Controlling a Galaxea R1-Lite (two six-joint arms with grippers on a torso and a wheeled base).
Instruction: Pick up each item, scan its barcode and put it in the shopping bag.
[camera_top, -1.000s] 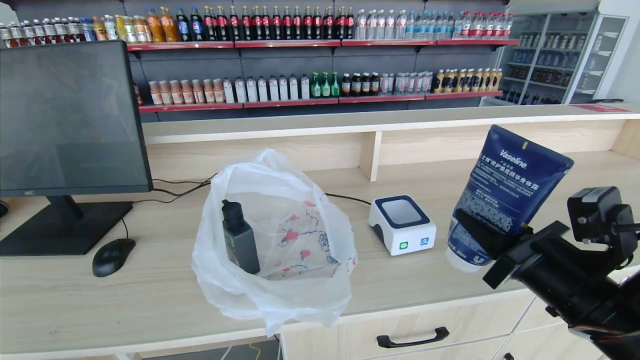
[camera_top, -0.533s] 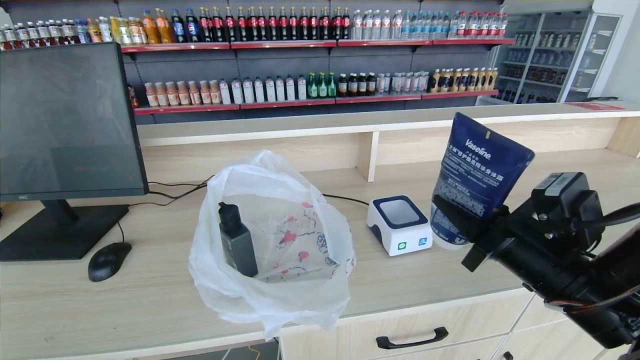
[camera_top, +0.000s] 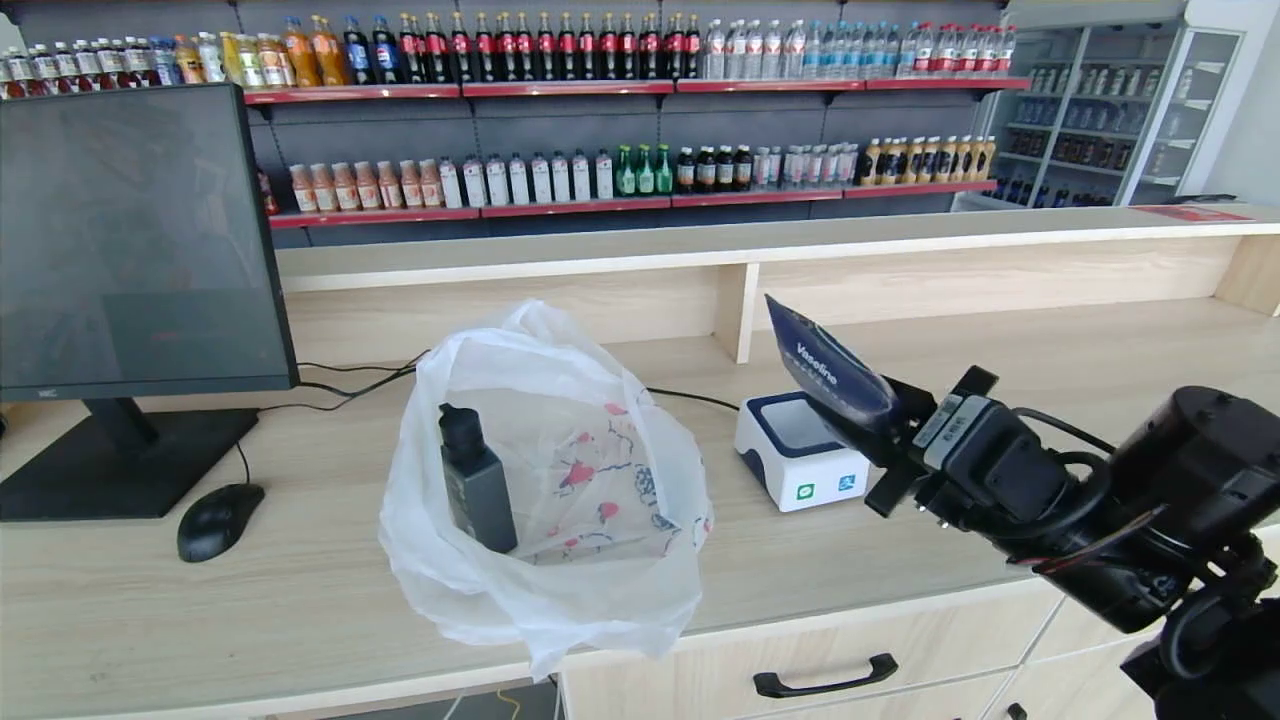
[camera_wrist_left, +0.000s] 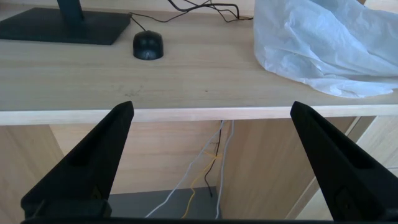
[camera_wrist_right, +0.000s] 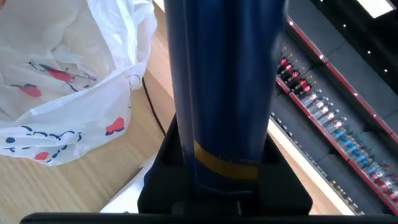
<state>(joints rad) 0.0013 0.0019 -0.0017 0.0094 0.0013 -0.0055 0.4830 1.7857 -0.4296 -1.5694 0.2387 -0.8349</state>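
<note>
Left gripper (camera_wrist_left: 211, 107), spread wide, faces mouse (camera_wrist_left: 148, 45) and shopping bag (camera_wrist_left: 323, 43).

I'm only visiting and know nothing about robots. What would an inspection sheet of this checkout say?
Surface: light wooden counter.
Job's things: blue tube tilted over the scanner; shopping bag stands open, dark bottle inside.
Clutter: monitor and mouse at the robot's left.
Grippers: right gripper shut on the blue tube; left gripper open, low before the counter's edge.
Cables: black cable runs from behind the bag to the scanner; wires hang under the counter.
Surroundings: shelves of drink bottles, glass-door cooler.
</note>
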